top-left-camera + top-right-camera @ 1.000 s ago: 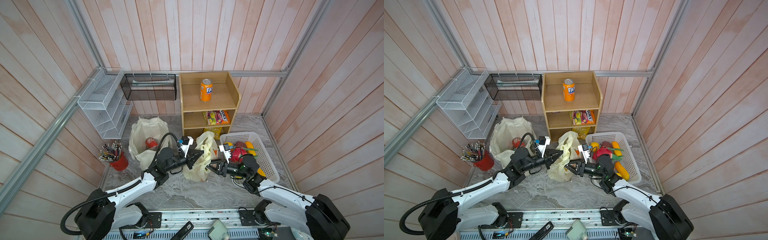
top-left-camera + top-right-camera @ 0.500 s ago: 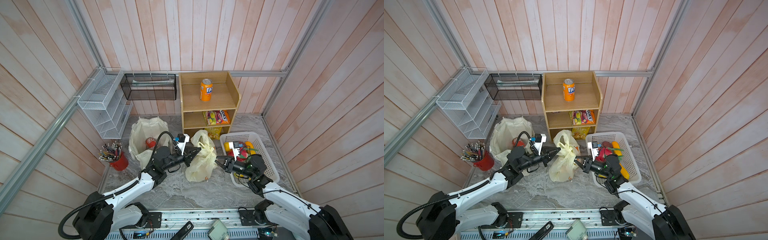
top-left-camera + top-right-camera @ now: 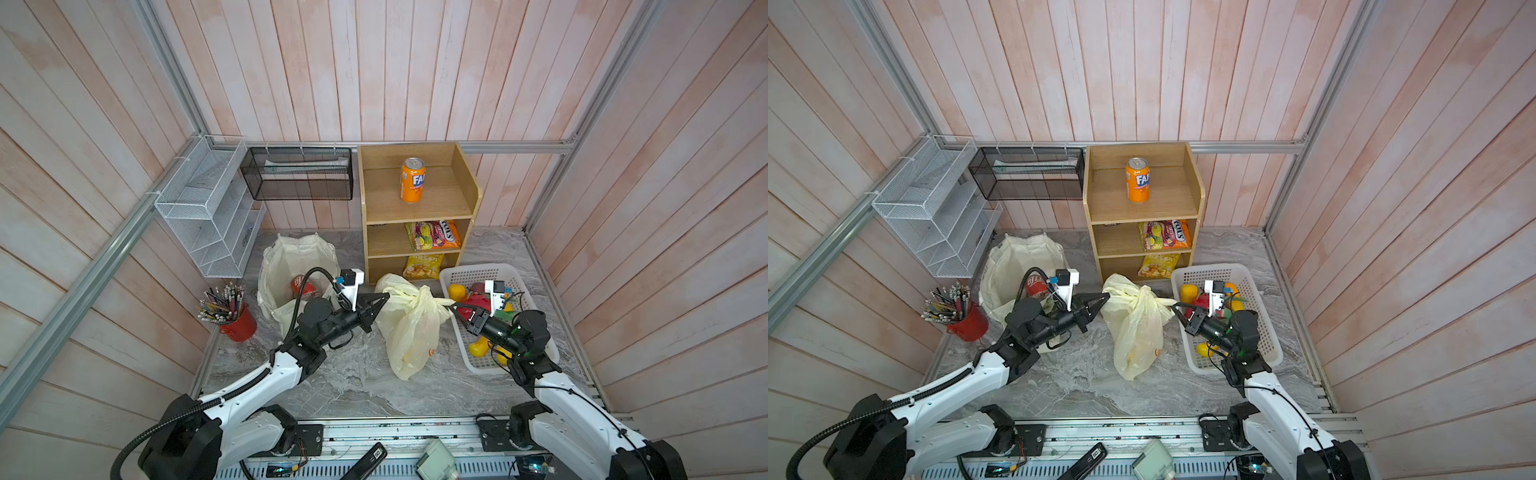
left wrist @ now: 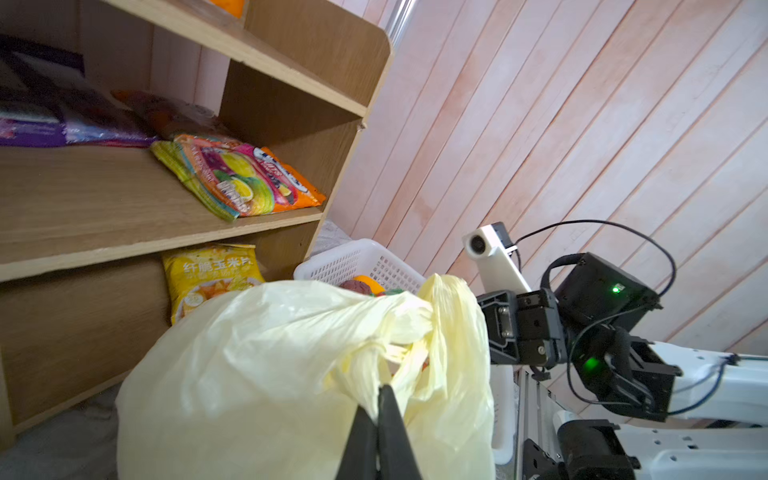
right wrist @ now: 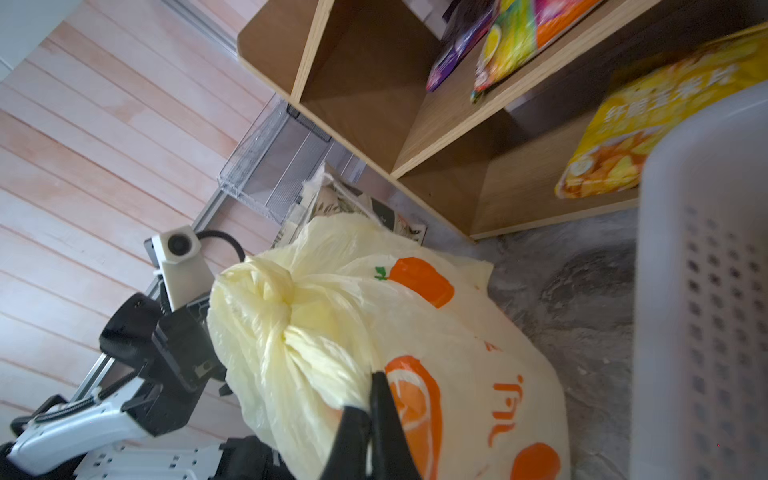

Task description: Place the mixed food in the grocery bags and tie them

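1. Marble surface [image 3: 345, 386] walled by pink planks — wooden shelf [image 3: 440, 199] at the back, Fanta can [image 3: 412, 180] on top.
2. Plastic bag [image 3: 409, 332] lies mid-surface, its handles knotted, between tote [image 3: 291, 257] and basket [image 3: 478, 271].
3. Left tool [image 3: 385, 295] — closed, pinching a bag handle.
4. Right tool [image 3: 452, 306] closed on the bag's opposite handle.
5. Cola can [image 3: 301, 286] sits inside the open tote; toy fruits [image 3: 456, 292] lie in the basket.

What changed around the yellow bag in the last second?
The right end effector shut on a handle of the plastic bag and pulled right toward the white basket; the left end effector, shut on the other handle, drew slightly left. The cloth tote, cola can and shelf stayed put.
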### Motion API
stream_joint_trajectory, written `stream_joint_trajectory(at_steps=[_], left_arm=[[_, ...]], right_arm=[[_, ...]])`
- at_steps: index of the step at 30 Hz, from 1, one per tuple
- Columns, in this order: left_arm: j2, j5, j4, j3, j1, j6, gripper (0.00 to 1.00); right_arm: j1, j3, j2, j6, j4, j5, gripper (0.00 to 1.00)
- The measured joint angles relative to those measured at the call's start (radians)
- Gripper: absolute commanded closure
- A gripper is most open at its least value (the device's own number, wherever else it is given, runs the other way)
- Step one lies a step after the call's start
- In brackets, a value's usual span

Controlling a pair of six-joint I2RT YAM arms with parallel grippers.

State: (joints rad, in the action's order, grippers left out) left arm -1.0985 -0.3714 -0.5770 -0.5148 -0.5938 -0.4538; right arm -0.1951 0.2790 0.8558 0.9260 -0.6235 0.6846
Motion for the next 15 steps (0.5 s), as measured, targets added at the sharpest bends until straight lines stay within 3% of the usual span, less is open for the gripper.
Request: stream_joint_trajectory(at_steps=[6,15], left_arm=[[0.052,0.017,-0.005,0.092,0.032,-0.029,1.00],[0.053,0.028,-0.003,0.100,0.040,-0.037,1.00]], right_arm=[[0.254,-0.102,-0.026,0.076,-0.016,0.057,1.00],[0.290,-0.143,-0.027,0.149,-0.034,0.102,1.00]])
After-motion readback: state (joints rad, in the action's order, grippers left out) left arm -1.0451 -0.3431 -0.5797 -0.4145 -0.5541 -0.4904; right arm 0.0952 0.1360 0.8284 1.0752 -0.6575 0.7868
